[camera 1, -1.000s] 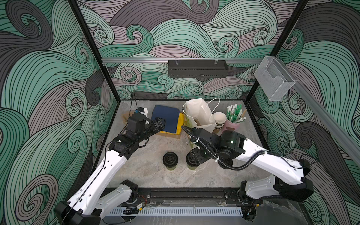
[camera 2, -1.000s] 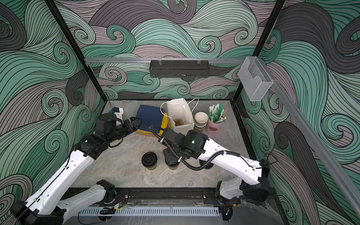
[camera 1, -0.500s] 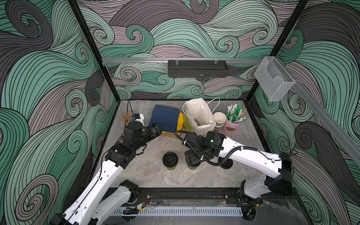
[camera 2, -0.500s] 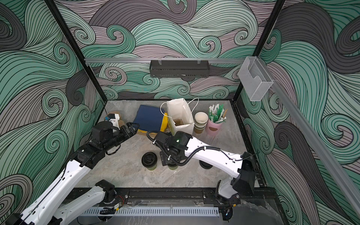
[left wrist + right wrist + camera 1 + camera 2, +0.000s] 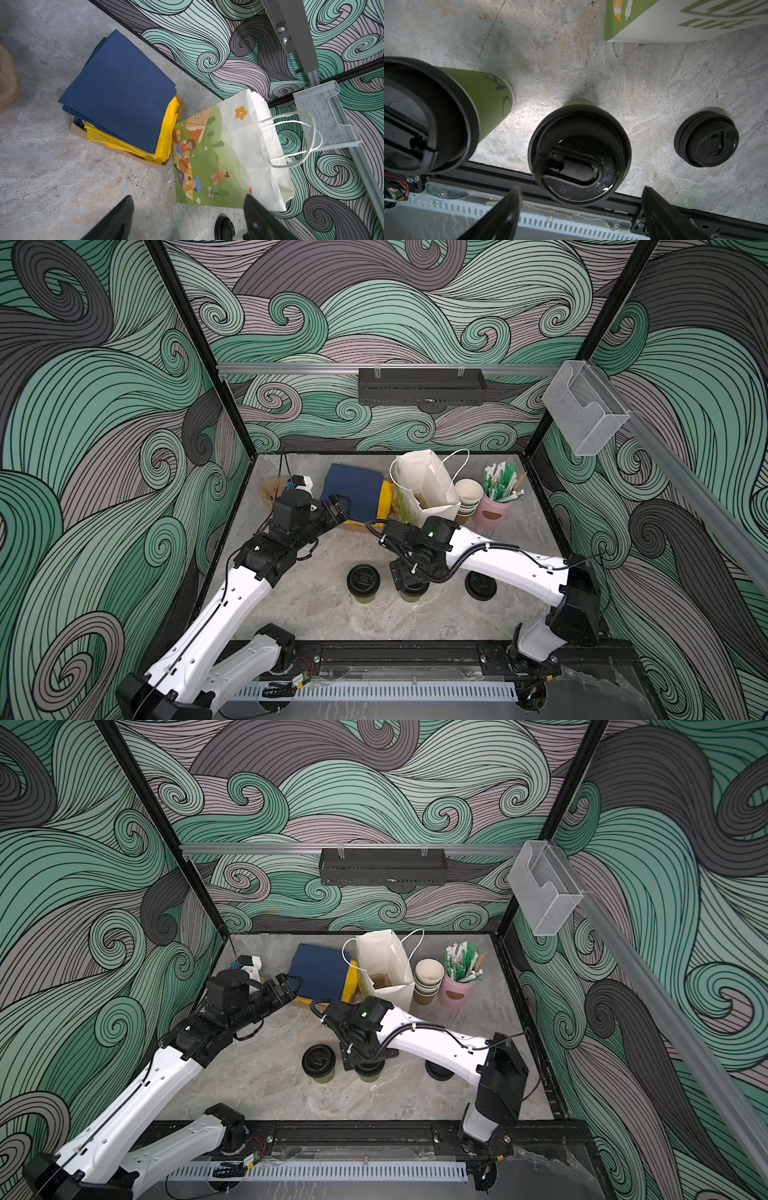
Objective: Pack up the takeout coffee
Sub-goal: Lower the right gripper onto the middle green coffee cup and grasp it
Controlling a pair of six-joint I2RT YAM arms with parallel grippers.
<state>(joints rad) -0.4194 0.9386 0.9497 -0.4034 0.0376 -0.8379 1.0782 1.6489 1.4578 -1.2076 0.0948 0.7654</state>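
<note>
While the left gripper (image 5: 338, 506) hangs spread at the blue napkin stack (image 5: 355, 489), both lidded cups stand upright before the paper bag (image 5: 428, 485) — left cup (image 5: 363, 581) free, right cup (image 5: 579, 155) beneath the right gripper (image 5: 581, 192), jaws wide — loose black lid (image 5: 480, 585) rightmost.

I get soft, even light in both top views — the right wrist's near black-lidded olive paper cup (image 5: 436, 116) is sharp.
</note>
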